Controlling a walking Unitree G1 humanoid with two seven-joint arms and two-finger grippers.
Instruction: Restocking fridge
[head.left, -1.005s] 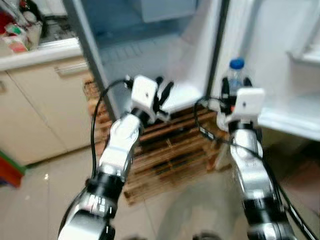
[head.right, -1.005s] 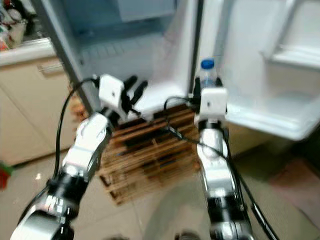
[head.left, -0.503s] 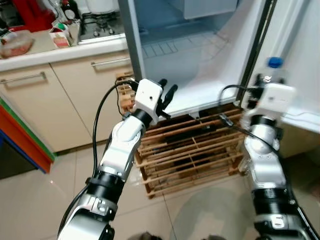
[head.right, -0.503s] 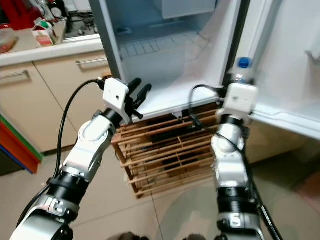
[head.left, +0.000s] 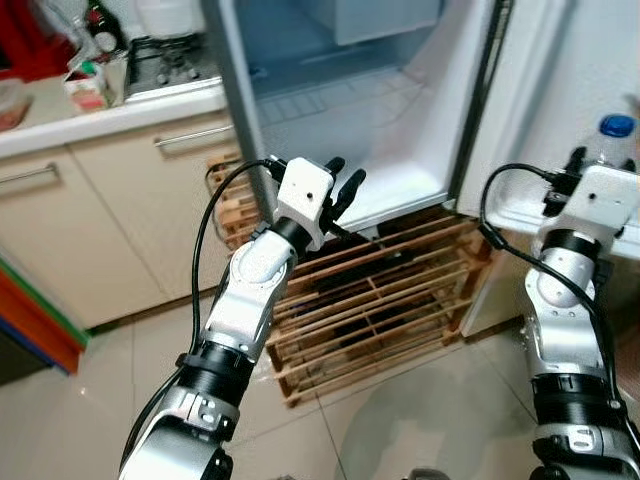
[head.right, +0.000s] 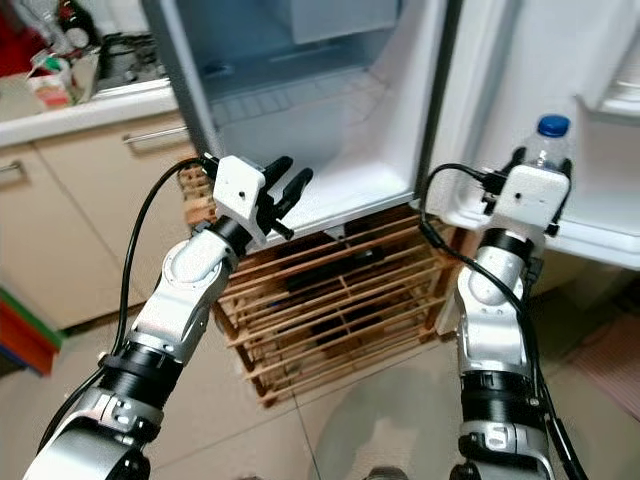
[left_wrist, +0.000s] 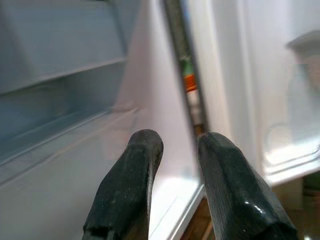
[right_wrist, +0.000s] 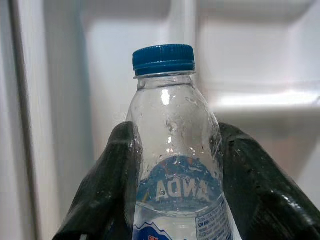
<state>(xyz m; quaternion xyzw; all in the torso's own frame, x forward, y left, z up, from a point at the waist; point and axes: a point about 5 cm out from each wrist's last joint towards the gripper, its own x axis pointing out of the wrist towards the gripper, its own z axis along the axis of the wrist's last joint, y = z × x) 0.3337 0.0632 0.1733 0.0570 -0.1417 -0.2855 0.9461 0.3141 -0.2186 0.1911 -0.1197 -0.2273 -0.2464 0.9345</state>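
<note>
Right gripper (right_wrist: 177, 200) is clamped on our water bottle (right_wrist: 175, 165), upright with its blue cap (head.right: 553, 126) on, and just ahead of it stands the open door's shelf (head.right: 610, 238). We judge we're mid-delivery: next, lift the bottle over that shelf's lip and set it down. Left gripper (left_wrist: 175, 165) hovers with fingers slightly apart and empty (idle), the fridge interior (head.left: 340, 100) beyond it.

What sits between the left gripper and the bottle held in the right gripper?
In the left eye view, the dark hinge-side edge of the open fridge stands between the left gripper and the water bottle in the right gripper, with a wooden crate below.
</note>
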